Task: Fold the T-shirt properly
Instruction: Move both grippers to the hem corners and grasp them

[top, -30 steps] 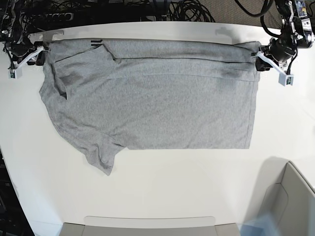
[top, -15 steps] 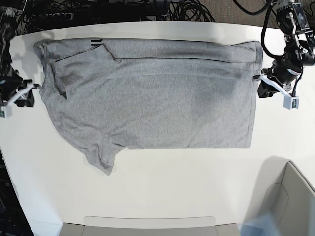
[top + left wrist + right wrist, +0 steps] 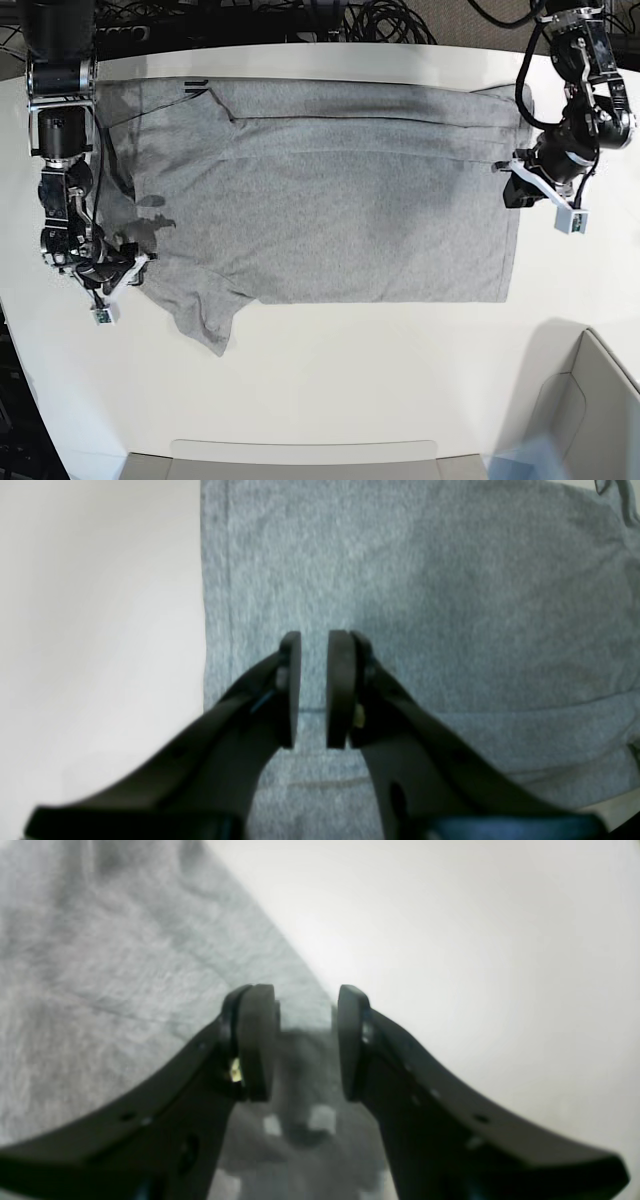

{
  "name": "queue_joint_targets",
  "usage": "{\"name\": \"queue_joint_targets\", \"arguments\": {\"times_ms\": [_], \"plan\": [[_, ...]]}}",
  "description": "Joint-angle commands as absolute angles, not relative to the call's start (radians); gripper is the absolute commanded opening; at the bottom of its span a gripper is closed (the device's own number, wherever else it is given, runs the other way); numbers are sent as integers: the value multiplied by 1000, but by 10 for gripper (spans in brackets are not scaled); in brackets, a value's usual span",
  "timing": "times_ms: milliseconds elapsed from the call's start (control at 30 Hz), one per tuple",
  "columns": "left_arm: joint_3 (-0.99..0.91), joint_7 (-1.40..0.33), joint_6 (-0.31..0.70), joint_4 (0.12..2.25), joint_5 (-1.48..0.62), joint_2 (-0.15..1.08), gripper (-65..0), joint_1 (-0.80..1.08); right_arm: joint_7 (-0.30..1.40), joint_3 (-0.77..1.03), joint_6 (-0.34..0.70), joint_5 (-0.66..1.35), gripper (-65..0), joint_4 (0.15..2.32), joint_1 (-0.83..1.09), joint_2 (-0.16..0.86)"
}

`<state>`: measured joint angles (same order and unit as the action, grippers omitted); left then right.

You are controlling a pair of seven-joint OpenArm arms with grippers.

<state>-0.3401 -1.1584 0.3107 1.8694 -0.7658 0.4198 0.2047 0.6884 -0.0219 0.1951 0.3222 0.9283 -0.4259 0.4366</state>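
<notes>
Base view overhead, far; 2 wrist views close, downward, sharing the T-shirt (image 3: 320, 190) edges.

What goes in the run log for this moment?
T-shirt: flat on table, far edge folded | left gripper: open over hem side | right gripper: open at sleeve-side edge | nothing held

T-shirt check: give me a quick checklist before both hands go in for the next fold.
1. T-shirt lies flat on the table: ok, far edge already folded over.
2. Left hand empty, jaws slightly apart: ok.
3. Right hand empty, jaws apart: ok.
4. Left hand over the hem side: ok.
5. Right hand at the cloth's edge near the sleeve: ok.
6. Hands touching cloth: no.
</notes>
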Motion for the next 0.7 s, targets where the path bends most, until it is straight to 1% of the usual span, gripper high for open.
{"name": "queue_joint_targets", "arguments": {"times_ms": [0, 67, 133, 200, 267, 400, 467, 567, 667], "plan": [[-344, -1142, 312, 1885, -777, 435, -561, 194, 668, -31, 194, 321, -439, 908, -466, 450], [-344, -1142, 312, 1885, -777, 426, -561, 194, 664, -59, 193, 321, -439, 854, -473, 430], [-351, -1142, 312, 1883, -777, 414, -561, 194, 668, -76, 193, 321, -439, 846, -461, 418], [-351, -1142, 312, 1883, -777, 409, -561, 193, 714, -87, 193, 323, -439, 862, -420, 420], [-348, -1142, 311, 1882, -777, 409, -561, 193, 791, -79, 193, 323, -439, 934, -371, 421], [-351, -1136, 312, 1847, -777, 409, -561, 191, 900, -77, 193, 323, -439, 1173, -211, 427], [-352, -1136, 312, 1827, -777, 409, -561, 179, 912, -77, 193, 323, -439, 1288, -134, 429], [-349, -1139, 314, 1808, -777, 409, -561, 170, 909, -56, 193, 325, -439, 1394, -79, 438], [-346, -1139, 314, 1797, -777, 409, -561, 165, 905, 44, 193, 325, -439, 1468, -76, 407]]}}
